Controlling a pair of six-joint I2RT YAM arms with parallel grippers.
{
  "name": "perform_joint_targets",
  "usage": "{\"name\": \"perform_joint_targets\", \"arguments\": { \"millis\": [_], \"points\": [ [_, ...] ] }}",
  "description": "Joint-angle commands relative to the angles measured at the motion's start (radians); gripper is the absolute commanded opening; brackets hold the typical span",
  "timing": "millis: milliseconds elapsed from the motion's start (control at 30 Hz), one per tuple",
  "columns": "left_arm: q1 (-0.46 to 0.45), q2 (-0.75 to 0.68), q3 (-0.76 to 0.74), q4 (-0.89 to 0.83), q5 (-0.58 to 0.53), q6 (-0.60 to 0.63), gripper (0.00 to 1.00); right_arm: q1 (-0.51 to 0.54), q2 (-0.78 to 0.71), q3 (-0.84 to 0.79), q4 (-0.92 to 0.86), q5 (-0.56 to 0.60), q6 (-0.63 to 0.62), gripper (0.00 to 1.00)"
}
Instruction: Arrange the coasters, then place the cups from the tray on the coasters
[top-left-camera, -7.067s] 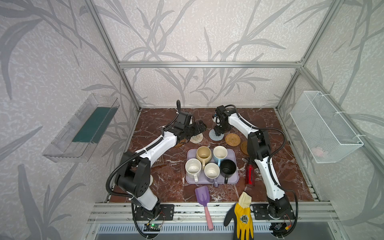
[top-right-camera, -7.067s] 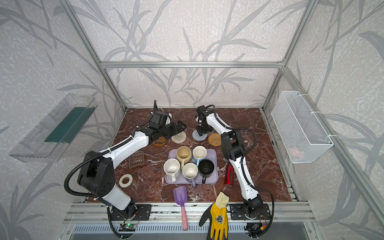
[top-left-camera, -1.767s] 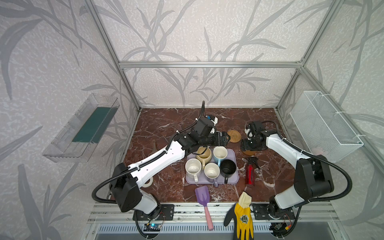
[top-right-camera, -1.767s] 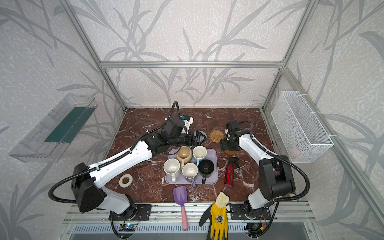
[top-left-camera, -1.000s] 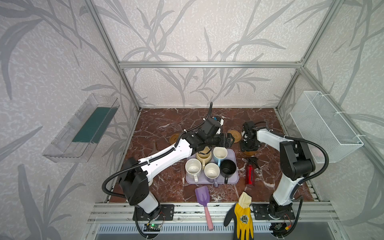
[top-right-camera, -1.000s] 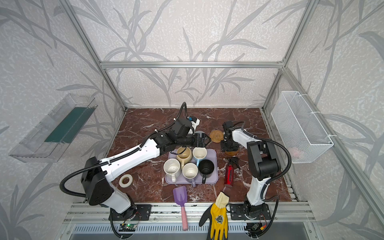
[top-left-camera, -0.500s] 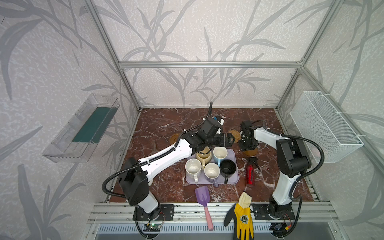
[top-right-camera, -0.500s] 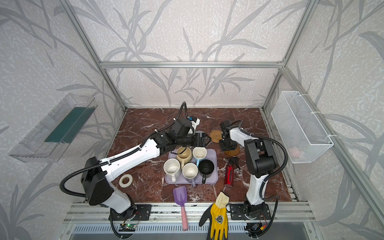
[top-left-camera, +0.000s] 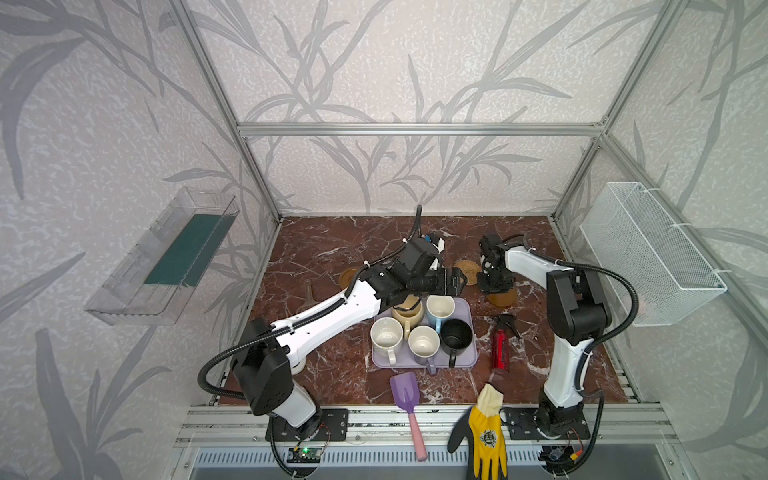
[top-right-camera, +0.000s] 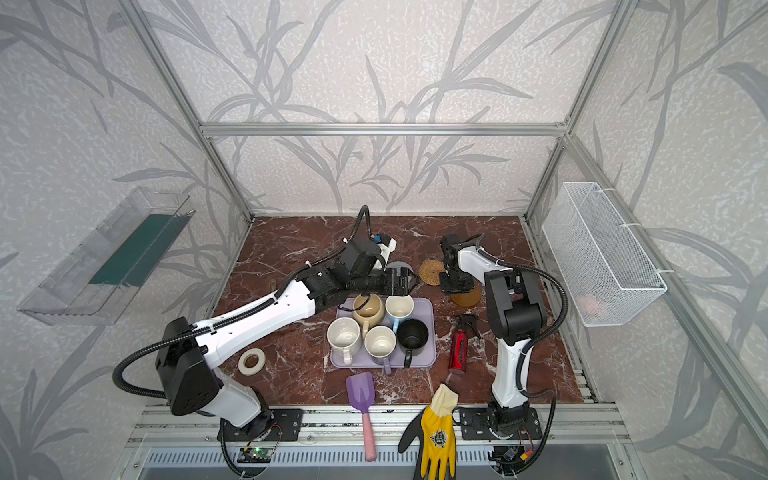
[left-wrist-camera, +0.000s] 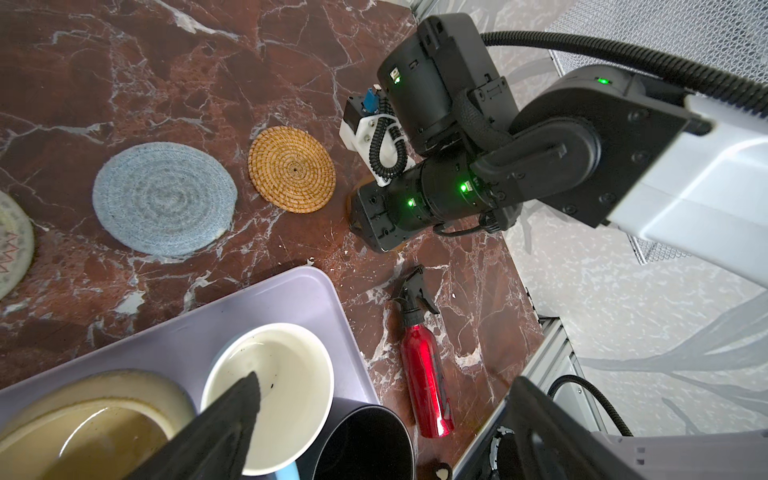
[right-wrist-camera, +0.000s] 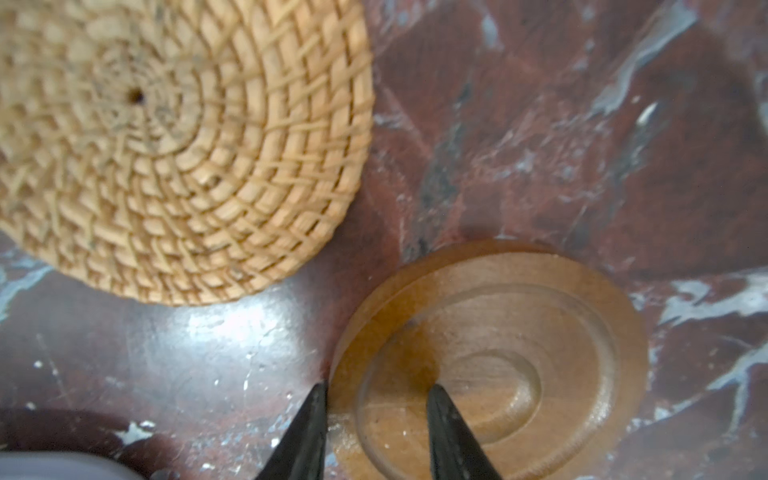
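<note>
Straddles the rim of one amber-brown coaster (right-wrist-camera: 519, 353) with the right pincer (right-wrist-camera: 376, 390): one tip just outside the edge, the other on the turned ring inside, narrowly apart; cannot tell whether clamped yet. Finds this coaster flat on the counter (right-wrist-camera: 582, 124), just beside the rattan coaster (right-wrist-camera: 166, 145) without touching, near the far right corner of the tray (top-left-camera: 467, 361). Seems stiff, smooth and light, so probably slippery: better to pinch the raised rim firmly and lift only little, or to slide. Holds the left pincer (top-left-camera: 455, 279) spread wide and empty above the far edge of the tray, near the light blue cup (left-wrist-camera: 286, 374). Counts all five cups on the tray, none on a coaster. Expects these heavier, hard and breakable; take by the wall at the lip, not fast.
</note>
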Motion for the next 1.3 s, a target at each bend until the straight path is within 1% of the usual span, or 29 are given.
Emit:
{"name": "perform_joint_targets", "arguments": {
  "millis": [0, 333, 500, 633, 800, 900, 1100, 1233, 1267],
  "points": [
    [-0.004, -0.044, -0.012, -0.006, -0.028, 0.016, 0.96, -0.022, 0.042, 0.030, -0.024, 0.001, -0.003, 0.38],
    [0.001, -0.050, -0.023, 0.000, -0.026, 0.017, 0.96, -0.066, 0.125, 0.163, -0.058, -0.016, -0.016, 0.39],
    [0.002, -0.056, -0.030, 0.000, -0.029, 0.018, 0.96, -0.075, 0.182, 0.253, -0.105, -0.026, -0.030, 0.39],
    [0.005, -0.059, -0.036, -0.001, -0.034, 0.019, 0.96, -0.076, 0.199, 0.289, -0.111, -0.030, -0.032, 0.39],
    [0.009, -0.063, -0.040, 0.001, -0.031, 0.019, 0.96, -0.075, 0.216, 0.330, -0.124, -0.072, -0.035, 0.39],
    [0.010, -0.064, -0.043, 0.003, -0.030, 0.019, 0.96, -0.070, 0.218, 0.344, -0.135, -0.063, -0.038, 0.40],
    [0.013, -0.078, -0.051, 0.004, -0.034, 0.021, 0.96, -0.070, 0.205, 0.334, -0.133, -0.047, -0.038, 0.44],
    [0.016, -0.085, -0.058, 0.005, -0.032, 0.019, 0.96, -0.070, 0.194, 0.332, -0.132, -0.049, -0.038, 0.54],
    [0.016, -0.087, -0.060, 0.006, -0.034, 0.018, 0.96, -0.070, 0.188, 0.332, -0.133, -0.047, -0.037, 0.54]
  ]
}}
